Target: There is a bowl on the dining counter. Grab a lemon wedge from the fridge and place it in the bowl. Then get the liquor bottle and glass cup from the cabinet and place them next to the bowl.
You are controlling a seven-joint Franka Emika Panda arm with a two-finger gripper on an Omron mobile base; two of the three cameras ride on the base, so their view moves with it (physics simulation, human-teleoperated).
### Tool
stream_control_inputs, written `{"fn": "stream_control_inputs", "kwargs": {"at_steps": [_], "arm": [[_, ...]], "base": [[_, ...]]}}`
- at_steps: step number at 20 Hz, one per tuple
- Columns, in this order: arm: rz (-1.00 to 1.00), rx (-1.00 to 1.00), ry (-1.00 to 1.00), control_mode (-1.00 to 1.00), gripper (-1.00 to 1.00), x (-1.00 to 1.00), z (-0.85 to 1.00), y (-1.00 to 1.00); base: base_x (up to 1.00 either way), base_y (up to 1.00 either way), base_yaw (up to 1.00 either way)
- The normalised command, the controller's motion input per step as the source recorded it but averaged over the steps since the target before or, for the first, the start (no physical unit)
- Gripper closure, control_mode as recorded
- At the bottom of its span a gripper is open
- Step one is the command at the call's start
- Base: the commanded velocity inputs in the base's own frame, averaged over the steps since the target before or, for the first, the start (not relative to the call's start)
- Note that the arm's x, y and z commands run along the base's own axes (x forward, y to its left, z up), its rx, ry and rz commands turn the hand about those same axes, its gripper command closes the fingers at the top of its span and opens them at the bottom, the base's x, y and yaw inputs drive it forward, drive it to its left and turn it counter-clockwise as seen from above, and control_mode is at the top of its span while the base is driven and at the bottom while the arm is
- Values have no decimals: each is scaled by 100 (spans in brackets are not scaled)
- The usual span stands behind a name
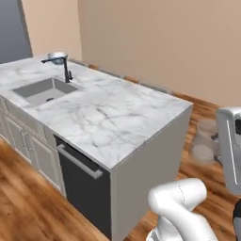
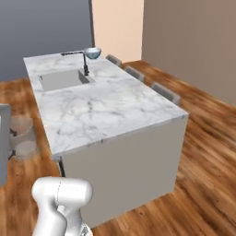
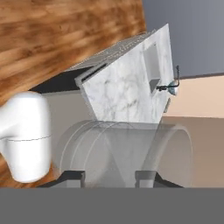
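Note:
My gripper (image 3: 109, 177) is shut on the glass cup (image 3: 122, 148), a clear tumbler lying across the hand view between the two dark fingertips. The same cup (image 1: 205, 129) hangs in the air off the near right end of the dining counter (image 1: 108, 108), held by my gripper (image 1: 215, 147). From the right base it is the cup (image 2: 25, 129) at the far left, below the counter top (image 2: 106, 106). The bowl (image 1: 57, 57) (image 2: 92, 53) stands at the counter's far end beside the faucet; its inside is too small to make out. The lemon wedge, liquor bottle and fridge are out of view.
A steel sink (image 1: 44, 89) and black faucet (image 1: 66, 70) sit in the far half of the marble top. A black dishwasher front (image 1: 84, 183) faces the near side. Grey stools (image 2: 166, 92) line the far long edge. Wood floor (image 2: 203, 184) surrounds the island.

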Motion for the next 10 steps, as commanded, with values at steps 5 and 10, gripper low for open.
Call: {"fn": "stream_control_inputs", "kwargs": {"at_steps": [5,10], "arm": [[0,0,0,100,100,0,0,0],[0,0,0,100,100,0,0,0]], "base": [[27,-78,-24],[32,-78,-22]]}}
